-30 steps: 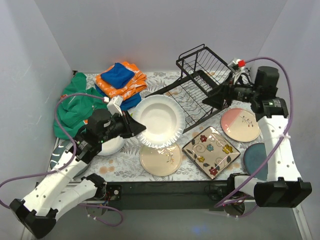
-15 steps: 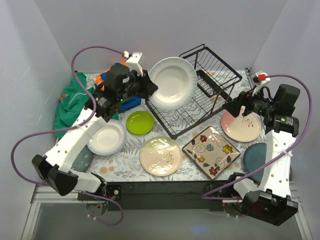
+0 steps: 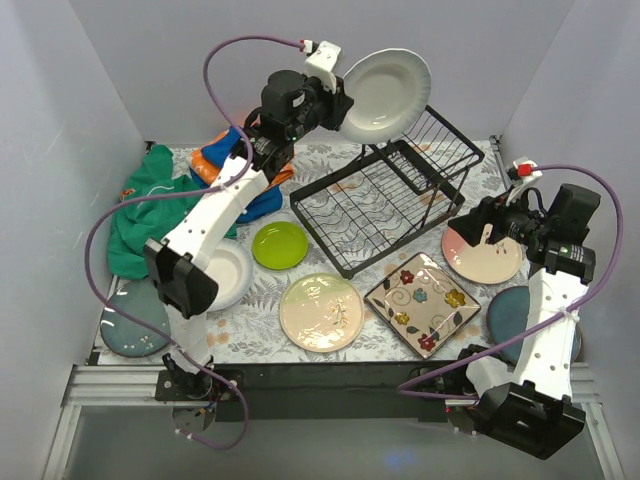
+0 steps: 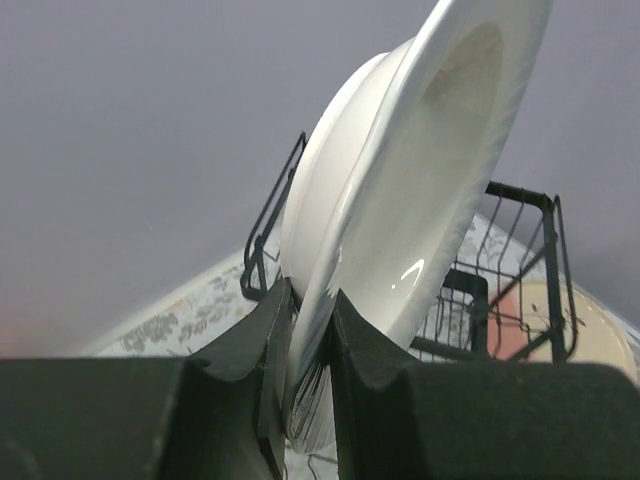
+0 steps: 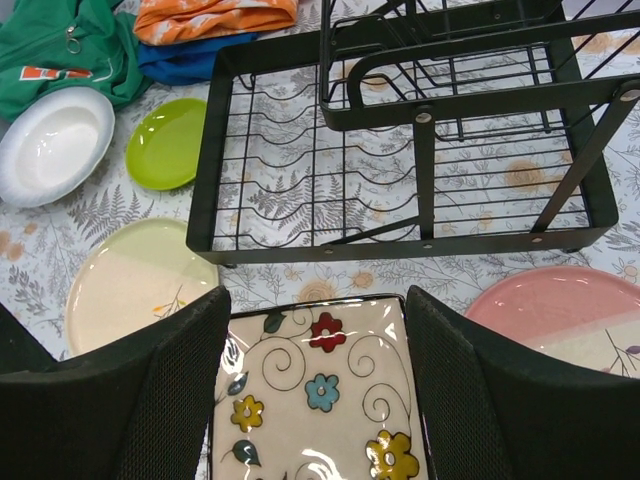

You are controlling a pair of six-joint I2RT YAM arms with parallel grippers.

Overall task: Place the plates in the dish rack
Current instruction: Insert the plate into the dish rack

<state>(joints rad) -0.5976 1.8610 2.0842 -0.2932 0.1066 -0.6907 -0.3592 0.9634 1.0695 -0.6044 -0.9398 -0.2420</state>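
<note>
My left gripper [image 3: 343, 108] is raised high at the back, shut on the rim of a white plate [image 3: 388, 92]. The plate stands on edge above the upper section of the black wire dish rack [image 3: 385, 195]. The left wrist view shows the plate [image 4: 420, 190] pinched between the jaws of the left gripper [image 4: 310, 330]. My right gripper [image 3: 468, 224] hangs open with nothing between its fingers, between the rack and the pink-and-cream plate [image 3: 490, 258]. In the right wrist view, the right gripper [image 5: 315, 370] frames the square flowered plate [image 5: 320, 400] lying below it.
On the table lie a lime green plate [image 3: 280, 245], a cream-green floral plate [image 3: 320, 312], a second white plate [image 3: 228, 275] and dark teal plates at left [image 3: 130, 322] and right [image 3: 508, 315]. A green garment [image 3: 150, 210] and orange and blue cloths [image 3: 240, 165] lie at back left.
My left arm has swung the white plate from mid-table up and back to above the rack. My right gripper has drawn back from the rack toward the pink-and-cream plate.
</note>
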